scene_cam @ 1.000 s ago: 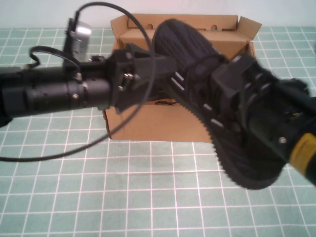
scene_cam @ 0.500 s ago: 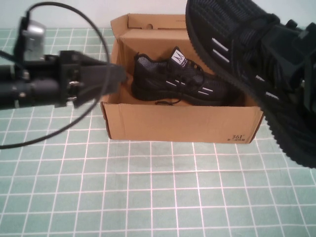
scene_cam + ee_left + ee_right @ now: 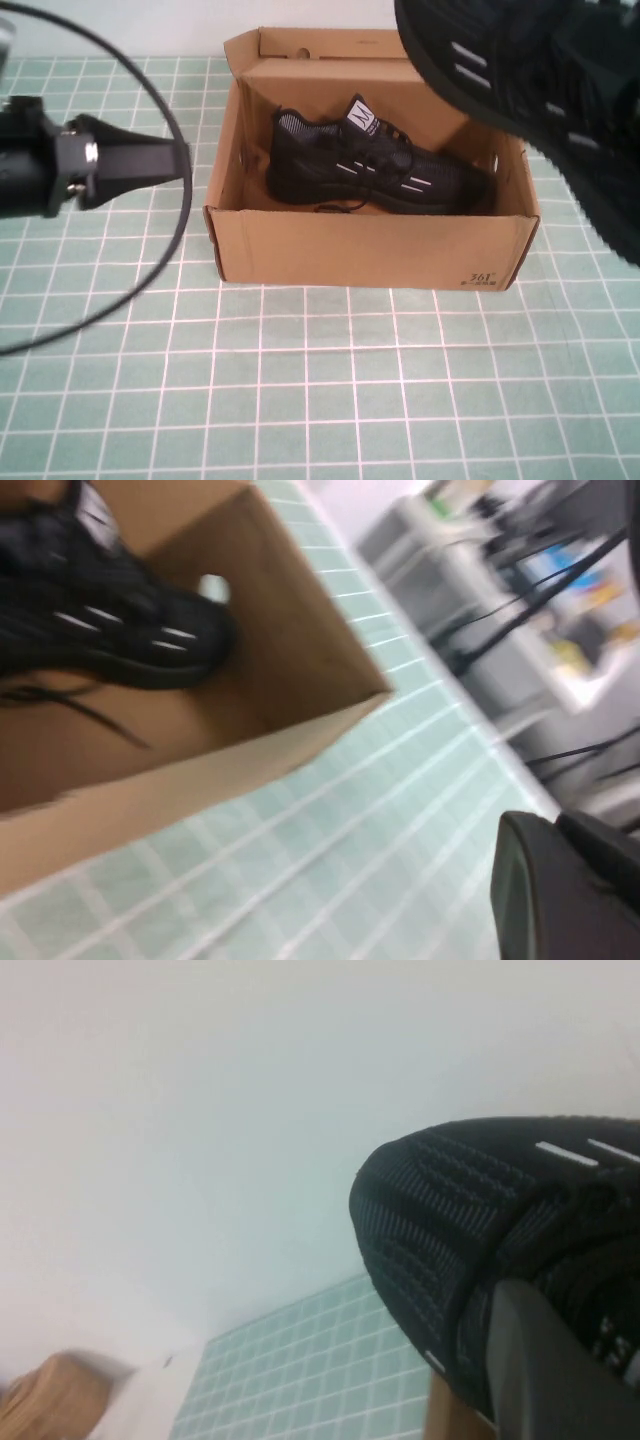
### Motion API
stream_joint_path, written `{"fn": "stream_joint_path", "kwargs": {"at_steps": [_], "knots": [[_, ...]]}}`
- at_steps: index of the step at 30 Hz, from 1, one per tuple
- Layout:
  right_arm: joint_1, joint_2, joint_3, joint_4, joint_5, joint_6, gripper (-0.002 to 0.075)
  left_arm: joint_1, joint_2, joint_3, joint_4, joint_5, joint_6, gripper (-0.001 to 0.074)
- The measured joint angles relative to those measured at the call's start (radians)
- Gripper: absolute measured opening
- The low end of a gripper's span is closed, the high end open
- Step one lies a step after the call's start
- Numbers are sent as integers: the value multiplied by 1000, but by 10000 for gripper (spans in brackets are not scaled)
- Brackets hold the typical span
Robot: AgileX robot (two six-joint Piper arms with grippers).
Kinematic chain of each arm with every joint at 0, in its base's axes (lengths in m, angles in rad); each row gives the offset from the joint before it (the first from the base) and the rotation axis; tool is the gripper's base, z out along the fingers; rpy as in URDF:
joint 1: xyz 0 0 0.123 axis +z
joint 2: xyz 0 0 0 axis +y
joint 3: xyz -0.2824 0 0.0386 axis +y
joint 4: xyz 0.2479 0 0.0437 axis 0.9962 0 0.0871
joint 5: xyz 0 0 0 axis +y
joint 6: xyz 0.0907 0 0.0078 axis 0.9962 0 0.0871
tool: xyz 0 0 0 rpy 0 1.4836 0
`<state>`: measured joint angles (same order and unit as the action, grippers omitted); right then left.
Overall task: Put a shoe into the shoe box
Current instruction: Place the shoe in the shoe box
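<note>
The right gripper [image 3: 530, 1360] was clamped on the shoe [image 3: 530, 80], holding it in the air over the far right corner of the shoe box [image 3: 370, 250], toe pointing left. The left gripper [image 3: 175, 160] hung closed and empty beside the box's left wall. A twin sneaker [image 3: 380, 165] lay inside

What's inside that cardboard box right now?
One black sneaker with a white tongue tab lies inside the shoe box. The shoe, clamped in the right gripper, hangs above the box's right end and hides that corner. The shut left gripper sits left, empty.
</note>
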<state>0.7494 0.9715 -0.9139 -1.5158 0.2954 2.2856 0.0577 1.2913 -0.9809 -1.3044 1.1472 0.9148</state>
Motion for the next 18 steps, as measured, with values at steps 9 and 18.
{"fn": "stream_joint_path", "kwargs": {"at_steps": [9,18], "knots": [[-313,216,-131,-98,-602,206,2,2,-237,0,148,-52,-23,-2],[-488,530,-417,-288,-1039,469,2,2,-353,0,273,-52,-95,-2]]}}
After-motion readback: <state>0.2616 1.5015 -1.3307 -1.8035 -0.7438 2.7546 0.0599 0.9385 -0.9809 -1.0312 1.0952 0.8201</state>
